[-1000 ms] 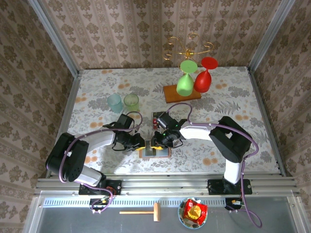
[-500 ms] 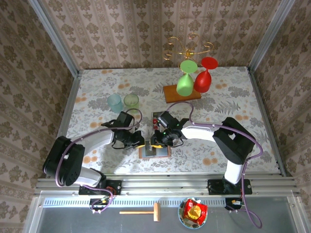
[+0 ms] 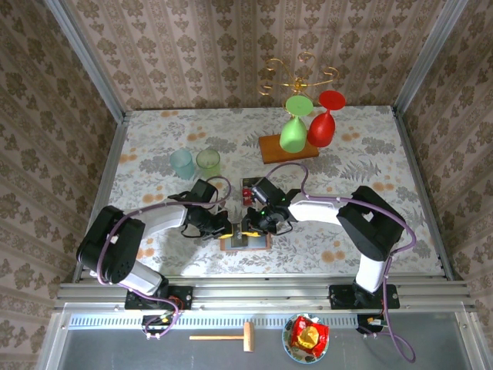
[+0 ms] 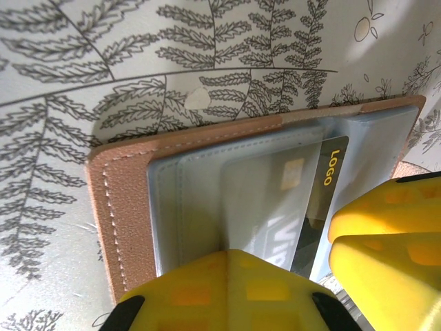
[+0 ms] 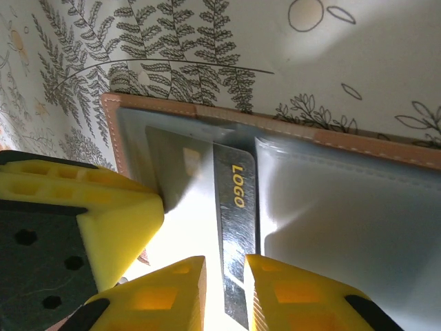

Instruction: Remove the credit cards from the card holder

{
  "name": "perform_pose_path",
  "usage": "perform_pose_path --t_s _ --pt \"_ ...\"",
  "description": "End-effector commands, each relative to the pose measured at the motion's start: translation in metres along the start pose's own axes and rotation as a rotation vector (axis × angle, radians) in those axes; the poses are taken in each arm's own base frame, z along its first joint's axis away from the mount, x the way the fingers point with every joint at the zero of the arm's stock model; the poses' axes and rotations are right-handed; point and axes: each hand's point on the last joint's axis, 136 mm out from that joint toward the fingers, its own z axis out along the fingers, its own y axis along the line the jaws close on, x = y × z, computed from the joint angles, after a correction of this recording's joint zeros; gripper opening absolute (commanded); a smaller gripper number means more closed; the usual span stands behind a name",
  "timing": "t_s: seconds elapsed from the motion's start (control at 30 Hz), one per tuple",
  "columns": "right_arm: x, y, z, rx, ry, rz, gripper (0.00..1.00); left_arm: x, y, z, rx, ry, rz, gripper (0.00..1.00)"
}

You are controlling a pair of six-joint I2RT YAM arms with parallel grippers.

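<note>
Wallpaper with a damask pattern walls in the fern-printed tabletop (image 3: 370,146). Near its front edge the card holder (image 3: 246,241) lies open (lining up). The left gripper (image 3: 224,226) has its fingers shut, pressing the holder's left part. The right gripper's (image 5: 224,276) fingers straddle a dark credit card (image 5: 235,234) marked LOGO.

left end effector (image 3: 225,229): fingers closed, arm bent inward | right end effector (image 3: 248,228): fingers narrowly parted, arm bent inward | tips nearly meeting
</note>
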Motion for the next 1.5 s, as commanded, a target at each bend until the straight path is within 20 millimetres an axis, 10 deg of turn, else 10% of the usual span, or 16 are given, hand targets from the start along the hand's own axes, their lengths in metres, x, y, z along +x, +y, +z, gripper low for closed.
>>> perform_pose_path --t_s 0.0,1.47 --pt "-0.001 -0.011 -0.002 0.035 -0.007 0.017 0.22 0.005 0.012 0.003 -0.049 0.019 -0.009 0.02" --pt "-0.001 -0.023 -0.002 -0.037 -0.021 0.064 0.07 0.01 0.029 -0.004 -0.086 -0.008 -0.038 0.03"
